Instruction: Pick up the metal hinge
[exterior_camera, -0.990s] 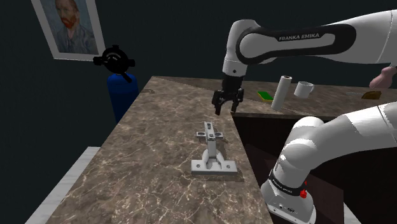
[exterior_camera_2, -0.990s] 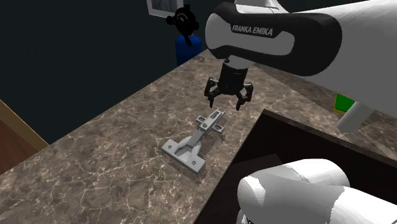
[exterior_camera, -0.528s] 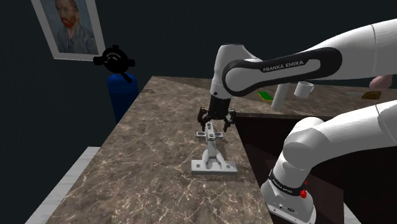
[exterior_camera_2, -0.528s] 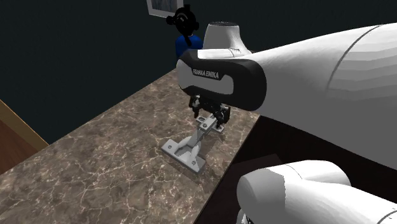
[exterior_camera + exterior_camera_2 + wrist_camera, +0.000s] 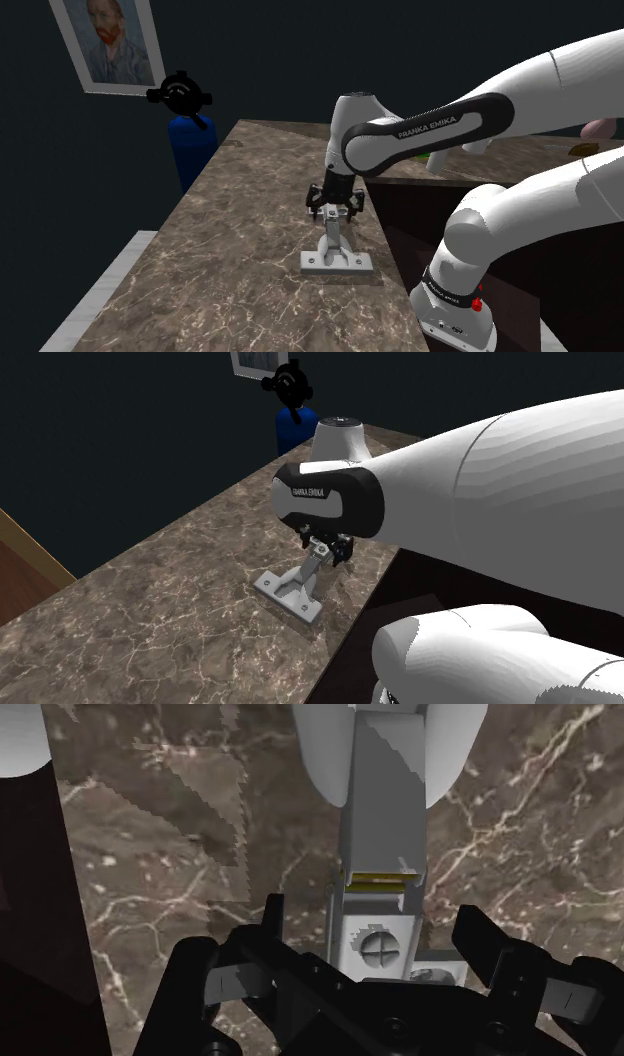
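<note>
**Item:** hinge (image 5: 335,250), plain grey, metal in look. It lies flat on the brown, white-veined marbled surface (image 5: 230,250).
**Shape:** a long boxy arm with a cross-slot screw and a flat mounting plate at one end.
**Handling (judged):** stiff, fairly light and smooth-sided, so apt to slip. Best taken across the narrow arm.
**Tool** (image 5: 375,929)**:** black fingers spread apart, one on each side of the arm, not gripping it.

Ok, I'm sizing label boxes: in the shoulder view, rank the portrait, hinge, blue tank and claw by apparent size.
1. Portrait, largest, though far off and cut by the picture's edge.
2. Hinge and blue tank: too alike to rank.
3. Claw, smallest.
</note>
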{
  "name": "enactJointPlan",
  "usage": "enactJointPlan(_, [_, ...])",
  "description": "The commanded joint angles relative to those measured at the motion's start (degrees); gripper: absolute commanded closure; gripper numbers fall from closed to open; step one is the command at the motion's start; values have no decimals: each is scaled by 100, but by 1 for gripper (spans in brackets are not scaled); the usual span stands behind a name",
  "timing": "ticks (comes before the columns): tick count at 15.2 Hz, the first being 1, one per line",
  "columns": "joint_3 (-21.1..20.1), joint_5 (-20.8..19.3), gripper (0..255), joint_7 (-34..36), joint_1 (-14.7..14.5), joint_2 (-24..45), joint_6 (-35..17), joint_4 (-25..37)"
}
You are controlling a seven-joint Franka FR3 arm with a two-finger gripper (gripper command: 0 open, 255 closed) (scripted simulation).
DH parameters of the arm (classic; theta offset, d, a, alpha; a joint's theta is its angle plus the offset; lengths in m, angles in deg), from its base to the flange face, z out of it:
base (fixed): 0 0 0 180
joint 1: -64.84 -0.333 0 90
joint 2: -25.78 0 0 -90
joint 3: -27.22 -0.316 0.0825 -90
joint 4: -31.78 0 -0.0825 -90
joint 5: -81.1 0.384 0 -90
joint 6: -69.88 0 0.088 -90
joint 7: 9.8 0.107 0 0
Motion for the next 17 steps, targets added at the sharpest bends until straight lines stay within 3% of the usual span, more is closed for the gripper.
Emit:
enactJointPlan(1, [-39,39,0,5,-18,45,-122,-69])
enactJointPlan(2, [-39,39,0,5,-18,45,-122,-69])
enactJointPlan(3, [-39,38,255,3,-16,49,-125,-67])
enactJointPlan(12, [-39,39,255,5,-18,45,-122,-69])
enactJointPlan(17, [82,-80,255,47,10,-195,369,187])
